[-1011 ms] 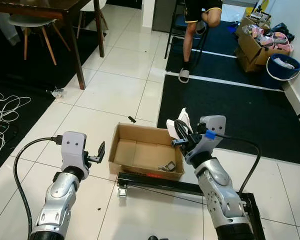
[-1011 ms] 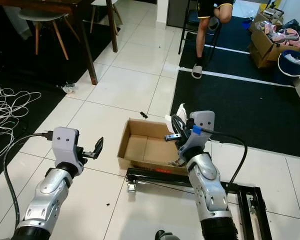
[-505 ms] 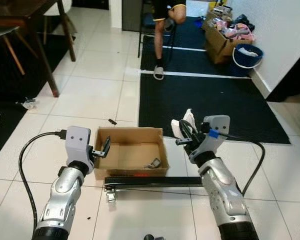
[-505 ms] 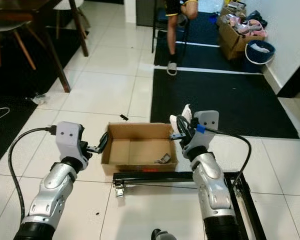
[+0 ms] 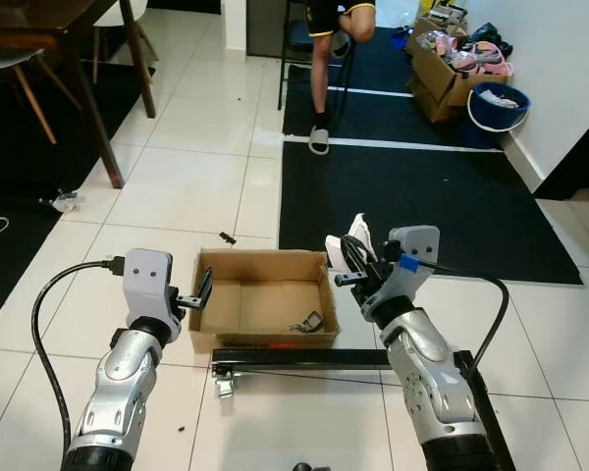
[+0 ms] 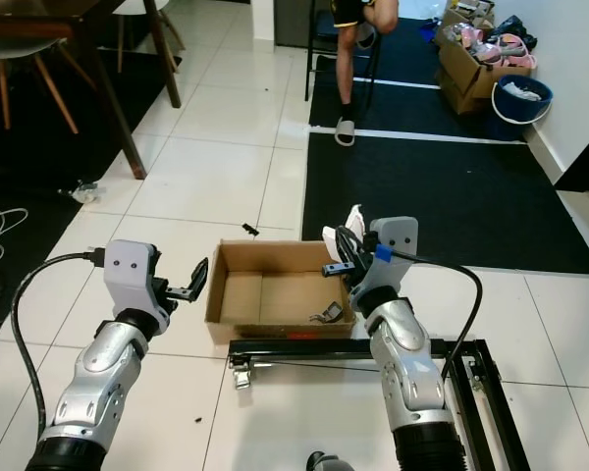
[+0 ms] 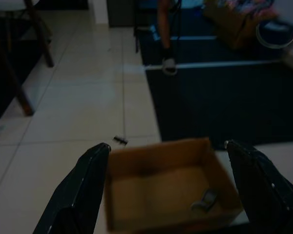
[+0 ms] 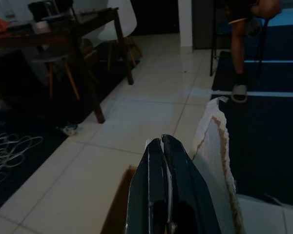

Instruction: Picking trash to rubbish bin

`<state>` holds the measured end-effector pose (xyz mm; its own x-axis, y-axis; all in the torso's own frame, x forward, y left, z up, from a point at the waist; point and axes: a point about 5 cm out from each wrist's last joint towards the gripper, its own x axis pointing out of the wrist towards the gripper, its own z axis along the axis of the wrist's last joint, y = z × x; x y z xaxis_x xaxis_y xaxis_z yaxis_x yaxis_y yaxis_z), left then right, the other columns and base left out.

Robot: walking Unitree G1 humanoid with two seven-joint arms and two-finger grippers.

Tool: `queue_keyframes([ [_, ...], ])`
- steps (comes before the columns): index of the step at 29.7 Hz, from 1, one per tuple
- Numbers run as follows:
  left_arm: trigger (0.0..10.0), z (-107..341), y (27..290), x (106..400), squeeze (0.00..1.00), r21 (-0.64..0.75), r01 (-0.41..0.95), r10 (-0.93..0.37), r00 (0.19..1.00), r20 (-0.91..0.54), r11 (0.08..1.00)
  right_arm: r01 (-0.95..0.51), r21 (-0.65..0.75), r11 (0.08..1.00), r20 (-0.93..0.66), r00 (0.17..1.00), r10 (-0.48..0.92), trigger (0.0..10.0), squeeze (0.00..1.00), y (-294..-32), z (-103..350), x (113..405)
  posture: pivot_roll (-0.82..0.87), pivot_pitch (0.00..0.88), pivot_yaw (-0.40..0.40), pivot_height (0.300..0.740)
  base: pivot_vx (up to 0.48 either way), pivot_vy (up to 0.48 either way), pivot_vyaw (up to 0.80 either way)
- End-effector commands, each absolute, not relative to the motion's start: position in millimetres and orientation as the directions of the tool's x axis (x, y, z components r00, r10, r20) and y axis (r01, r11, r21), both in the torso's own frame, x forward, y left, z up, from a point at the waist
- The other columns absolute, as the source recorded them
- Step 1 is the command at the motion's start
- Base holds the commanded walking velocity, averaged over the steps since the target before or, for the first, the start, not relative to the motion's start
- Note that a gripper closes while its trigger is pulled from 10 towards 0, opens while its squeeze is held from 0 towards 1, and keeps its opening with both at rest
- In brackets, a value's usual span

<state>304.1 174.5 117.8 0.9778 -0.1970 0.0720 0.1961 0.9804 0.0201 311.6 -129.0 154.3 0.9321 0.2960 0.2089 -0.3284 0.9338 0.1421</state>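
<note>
Trash [image 5: 361, 238] in your right hand [image 5: 349, 263] is crumpled white paper, pinched tight, standing upright beside the cardboard box [image 5: 263, 299]; left hand [image 5: 202, 291] gapes empty.

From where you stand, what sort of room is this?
Probably a lived-in home, an open dining and living area. A dark wooden dining table with chairs stands on white floor tiles, a dark blue rug lies beside them, and cardboard boxes of clutter sit against the wall.
</note>
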Motion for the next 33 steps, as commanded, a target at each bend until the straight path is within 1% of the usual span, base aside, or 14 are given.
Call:
queue_keyframes([
  [1,10.0,113.9,174.9,301.2,0.00,0.007,0.193,-0.194,0.979,0.061,0.981,-0.331,0.137,0.933,0.203,0.932,0.301,10.0,0.00,-128.3,152.1,311.2,0.02,0.176,-0.023,0.740,0.307,0.000,0.00],
  [11,10.0,113.5,175.4,301.5,0.00,0.006,0.192,-0.192,0.980,0.058,0.981,-0.332,0.136,0.933,0.200,0.932,0.303,10.0,0.00,-128.1,151.9,311.1,0.02,0.176,-0.026,0.740,0.301,0.000,0.00],
  [26,10.0,113.2,175.1,302.1,0.00,0.006,0.190,-0.190,0.980,0.054,0.982,-0.332,0.133,0.934,0.198,0.932,0.303,10.0,0.00,-128.8,151.4,311.5,0.02,0.175,-0.026,0.740,0.000,0.000,0.00],
  [33,10.0,113.6,174.3,302.4,0.00,0.006,0.190,-0.190,0.980,0.057,0.982,-0.309,0.122,0.943,0.197,0.939,0.282,10.0,0.00,-130.4,151.9,320.7,0.02,0.183,-0.031,0.740,0.000,0.000,0.00],
])
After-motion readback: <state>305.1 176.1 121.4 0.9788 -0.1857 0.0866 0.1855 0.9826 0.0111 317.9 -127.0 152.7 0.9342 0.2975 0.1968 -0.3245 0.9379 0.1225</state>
